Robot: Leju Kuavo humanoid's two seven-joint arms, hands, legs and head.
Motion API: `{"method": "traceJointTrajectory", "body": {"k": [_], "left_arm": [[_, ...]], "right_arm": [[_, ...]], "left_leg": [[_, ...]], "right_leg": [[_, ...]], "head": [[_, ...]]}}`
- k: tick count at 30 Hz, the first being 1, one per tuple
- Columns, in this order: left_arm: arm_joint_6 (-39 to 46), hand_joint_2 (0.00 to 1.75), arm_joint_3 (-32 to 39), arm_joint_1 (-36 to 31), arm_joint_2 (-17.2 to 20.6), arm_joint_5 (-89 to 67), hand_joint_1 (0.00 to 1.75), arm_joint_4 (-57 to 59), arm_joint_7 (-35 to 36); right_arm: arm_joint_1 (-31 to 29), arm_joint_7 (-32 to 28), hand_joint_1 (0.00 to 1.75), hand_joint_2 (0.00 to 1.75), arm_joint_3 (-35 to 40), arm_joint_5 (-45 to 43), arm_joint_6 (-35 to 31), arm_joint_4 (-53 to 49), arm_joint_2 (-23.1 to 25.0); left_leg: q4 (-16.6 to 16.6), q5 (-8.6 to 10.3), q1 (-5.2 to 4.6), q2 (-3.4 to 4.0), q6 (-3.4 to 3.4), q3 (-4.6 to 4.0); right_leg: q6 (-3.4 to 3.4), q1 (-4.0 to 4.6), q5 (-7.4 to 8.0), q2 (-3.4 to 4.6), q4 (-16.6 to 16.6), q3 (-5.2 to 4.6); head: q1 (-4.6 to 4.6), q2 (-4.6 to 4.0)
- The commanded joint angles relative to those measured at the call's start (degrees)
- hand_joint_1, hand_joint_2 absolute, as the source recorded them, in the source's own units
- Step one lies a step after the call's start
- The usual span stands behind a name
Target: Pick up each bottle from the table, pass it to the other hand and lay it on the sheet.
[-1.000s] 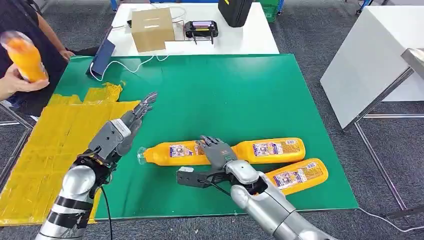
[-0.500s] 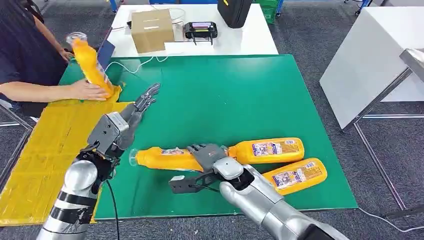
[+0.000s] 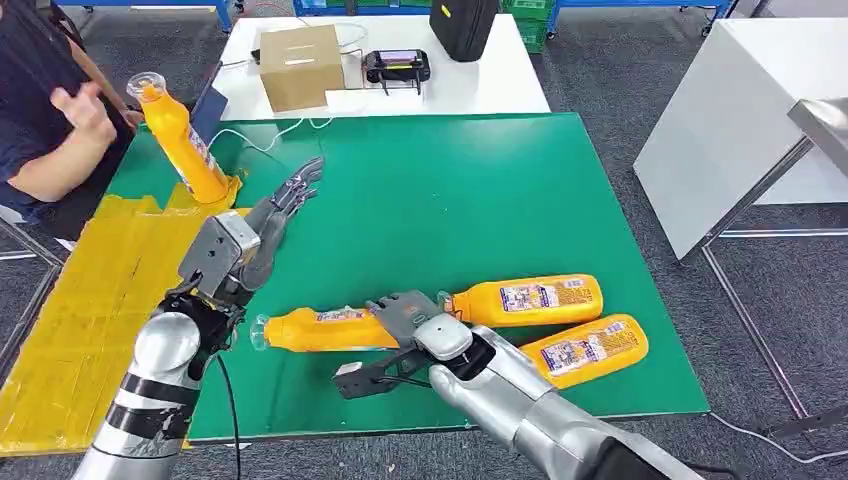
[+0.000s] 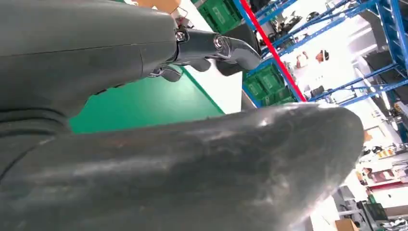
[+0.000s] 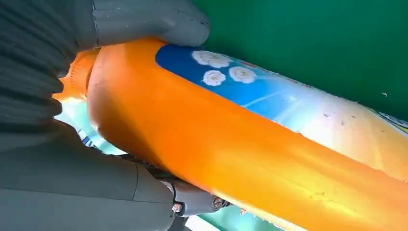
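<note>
My right hand point(image 3: 405, 315) grips an orange bottle point(image 3: 310, 328) around its lower half, holding it level with its clear cap toward my left arm. The right wrist view shows the same bottle point(image 5: 240, 144) with the thumb point(image 5: 144, 19) wrapped over it. Up and slightly to the right of the cap, my left hand point(image 3: 275, 205) is open, fingers stretched out over the green table point(image 3: 450, 190) by the yellow sheet point(image 3: 90, 300). Two more orange bottles point(image 3: 530, 298) point(image 3: 585, 350) lie to the right. Another orange bottle point(image 3: 185, 145) stands tilted at the sheet's far end.
A person point(image 3: 40, 120) sits at the far left, one hand point(image 3: 85, 105) raised clear of the standing bottle. Behind the green table a white table carries a cardboard box point(image 3: 300, 65), a black device point(image 3: 398, 66) and a black bag point(image 3: 462, 25). Another white table point(image 3: 740, 120) stands to the right.
My right hand has moved down and closed on its bottle. The person brought a bottle down onto the sheet's far end and let go of it. My left hand rose slightly.
</note>
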Motion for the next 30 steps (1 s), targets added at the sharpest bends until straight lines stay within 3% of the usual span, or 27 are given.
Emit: {"method": "traceJointTrajectory", "body": {"k": [1,4,6,17,18,20,23,26,27,30], "left_arm": [[3.2,0.00,1.3,1.3,-0.8,4.1,0.00,-3.3,3.5],[3.1,0.00,1.3,1.4,-0.7,4.5,0.00,-4.5,4.6],[3.1,0.00,1.1,1.3,-0.7,4.5,0.00,-4.3,4.7],[3.1,0.00,1.0,1.1,-0.8,4.4,0.00,-3.8,4.7],[9.3,0.00,5.1,6.5,-0.7,5.4,0.00,-5.4,2.1],[10.7,0.00,6.5,7.3,-1.3,6.5,0.00,-6.2,1.5],[13.9,0.00,7.0,6.3,-3.0,8.0,0.00,-8.8,4.9],[16.9,0.00,6.4,7.9,-3.5,9.0,0.00,-9.1,4.3],[17.2,1.75,5.8,7.5,-3.7,9.9,0.00,-9.3,4.8],[17.8,1.75,4.1,7.9,-3.5,11.8,0.00,-8.9,6.1]], "right_arm": [[5.9,4.1,1.75,1.75,-13.6,-17.6,-11.4,-2.1,-4.7],[7.1,6.5,1.75,1.75,-12.8,-18.2,-10.3,-5.9,-5.4],[7.3,6.8,1.75,1.75,-12.5,-18.3,-10.3,-6.2,-5.4],[7.3,7.0,1.75,1.75,-12.1,-18.5,-10.4,-6.0,-5.5],[14.7,-0.1,1.75,1.75,-22.3,-33.0,-25.1,-15.4,-5.9],[15.7,-0.7,1.75,1.75,-23.6,-35.3,-26.9,-19.8,-5.4],[17.0,4.7,1.75,1.75,-26.8,-37.6,-28.1,-35.5,-2.7],[19.0,2.4,1.75,1.75,-27.5,-38.6,-31.5,-39.4,-2.7],[19.1,1.4,1.75,1.75,-27.2,-38.9,-32.4,-40.0,-2.8],[19.8,-2.0,1.75,1.75,-26.5,-39.0,-35.0,-39.6,-3.0]], "left_leg": [[-0.1,0.11,0.08,-0.45,-0.04,0.03],[0.0,0.07,0.10,-0.36,0.00,-0.11],[0.0,0.09,0.12,-0.42,0.06,-0.17],[0.0,0.12,0.08,-0.47,0.06,-0.15],[0.0,0.12,0.10,-0.48,0.03,-0.21],[0.0,0.14,0.08,-0.42,0.05,-0.24],[0.2,0.04,0.03,-0.26,0.04,-0.47],[0.2,0.08,0.03,-0.29,0.05,-0.93],[0.1,0.10,0.04,-0.31,0.08,-0.97],[0.1,-0.01,0.09,-0.54,0.06,-0.78]], "right_leg": [[-0.07,0.06,0.02,-0.17,-0.2,0.20],[-0.06,0.08,-0.01,-0.02,-0.1,0.14],[-0.02,0.09,-0.03,-0.04,-0.1,0.73],[-0.01,0.04,-0.01,-0.09,0.0,0.74],[-0.05,0.07,0.01,-0.03,0.0,0.70],[-0.02,0.06,0.04,-0.08,0.0,0.64],[-0.02,0.01,-0.04,0.11,0.2,0.35],[0.02,0.03,0.02,0.08,0.2,-0.06],[0.06,0.04,0.06,0.07,0.1,-0.11],[0.05,0.06,-0.11,-0.09,0.0,0.18]], "head": [[0.00,0.00],[0.00,0.00],[-0.02,0.00],[0.00,0.00],[0.00,0.00],[0.00,0.00],[0.02,0.00],[0.07,0.00],[-0.02,0.00],[0.04,0.00]]}}
